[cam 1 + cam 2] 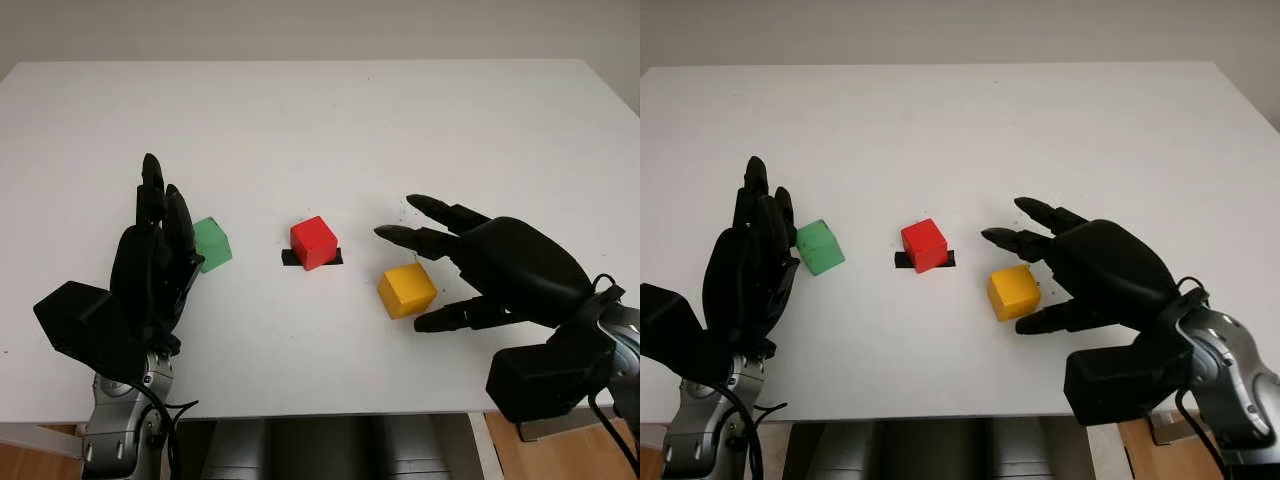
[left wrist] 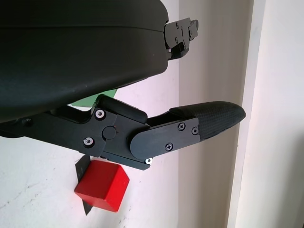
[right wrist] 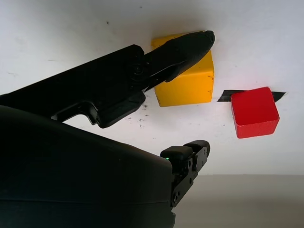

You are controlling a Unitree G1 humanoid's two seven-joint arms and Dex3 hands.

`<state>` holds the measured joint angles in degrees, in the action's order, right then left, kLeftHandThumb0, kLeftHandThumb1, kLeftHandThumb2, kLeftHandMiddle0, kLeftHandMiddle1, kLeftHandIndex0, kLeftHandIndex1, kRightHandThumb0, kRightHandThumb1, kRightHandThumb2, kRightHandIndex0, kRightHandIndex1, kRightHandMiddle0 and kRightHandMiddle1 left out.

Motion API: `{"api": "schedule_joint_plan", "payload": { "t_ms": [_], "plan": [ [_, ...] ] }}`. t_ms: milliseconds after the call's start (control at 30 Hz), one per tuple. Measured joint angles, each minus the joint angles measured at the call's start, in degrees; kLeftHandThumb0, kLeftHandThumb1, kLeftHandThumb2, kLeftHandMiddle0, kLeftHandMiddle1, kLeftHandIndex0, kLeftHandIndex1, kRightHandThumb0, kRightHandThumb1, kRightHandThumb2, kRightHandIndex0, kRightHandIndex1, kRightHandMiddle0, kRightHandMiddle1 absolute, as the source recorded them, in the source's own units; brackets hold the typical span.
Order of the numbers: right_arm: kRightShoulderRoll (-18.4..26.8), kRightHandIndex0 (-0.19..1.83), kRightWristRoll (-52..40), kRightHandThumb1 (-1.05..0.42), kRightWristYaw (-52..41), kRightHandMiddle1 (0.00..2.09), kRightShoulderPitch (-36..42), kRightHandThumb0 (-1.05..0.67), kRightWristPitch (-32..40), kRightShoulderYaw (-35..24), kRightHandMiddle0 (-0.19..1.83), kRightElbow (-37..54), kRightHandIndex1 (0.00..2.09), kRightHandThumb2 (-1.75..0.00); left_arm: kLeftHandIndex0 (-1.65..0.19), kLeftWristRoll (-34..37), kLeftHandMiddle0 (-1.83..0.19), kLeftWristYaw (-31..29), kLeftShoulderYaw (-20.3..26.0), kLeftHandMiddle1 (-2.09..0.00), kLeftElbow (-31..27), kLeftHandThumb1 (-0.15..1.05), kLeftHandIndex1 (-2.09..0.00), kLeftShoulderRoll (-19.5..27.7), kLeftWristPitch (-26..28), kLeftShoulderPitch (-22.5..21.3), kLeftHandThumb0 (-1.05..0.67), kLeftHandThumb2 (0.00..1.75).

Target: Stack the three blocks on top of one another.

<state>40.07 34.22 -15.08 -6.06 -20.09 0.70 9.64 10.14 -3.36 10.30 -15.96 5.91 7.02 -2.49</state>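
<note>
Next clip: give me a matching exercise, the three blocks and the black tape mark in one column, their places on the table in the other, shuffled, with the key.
Things:
1. green block
2. red block
3. yellow block
4. black tape mark

Places:
A. between the fingers of the open right hand
B. under the red block
C. beside the open left hand
D. middle of the white table, on the tape

Pairs: 1-C, 2-D, 3-A, 4-B
</note>
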Motion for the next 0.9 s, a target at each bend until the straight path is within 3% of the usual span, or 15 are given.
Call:
{"api": "schedule_joint_plan", "payload": {
  "t_ms": [800,867,900],
  "plan": [
    [0.04,0.17,4.64,-0.90,1.19,0.18,-0.51,-0.61,2.91,0.98,0.50,-1.42,0.06,-0.05,0.19,0.02,0.19,0.38,0.34,0.00,-0.73,1.05,0.00,0.73,0.80,0.18,-0.75,0.66],
    [0.07,0.18,4.37,-0.90,1.19,0.36,-0.50,-0.58,2.74,0.98,0.45,-1.42,0.06,-0.05,0.19,0.02,0.19,0.38,0.34,0.00,-0.73,1.05,0.00,0.73,0.80,0.18,-0.75,0.66],
    [0.07,0.19,4.02,-0.90,1.19,0.65,-0.49,-0.56,2.63,0.98,0.31,-1.42,0.06,-0.05,0.19,0.02,0.19,0.38,0.34,0.00,-0.73,1.05,0.00,0.73,0.80,0.18,-0.75,0.66]
  ]
}}
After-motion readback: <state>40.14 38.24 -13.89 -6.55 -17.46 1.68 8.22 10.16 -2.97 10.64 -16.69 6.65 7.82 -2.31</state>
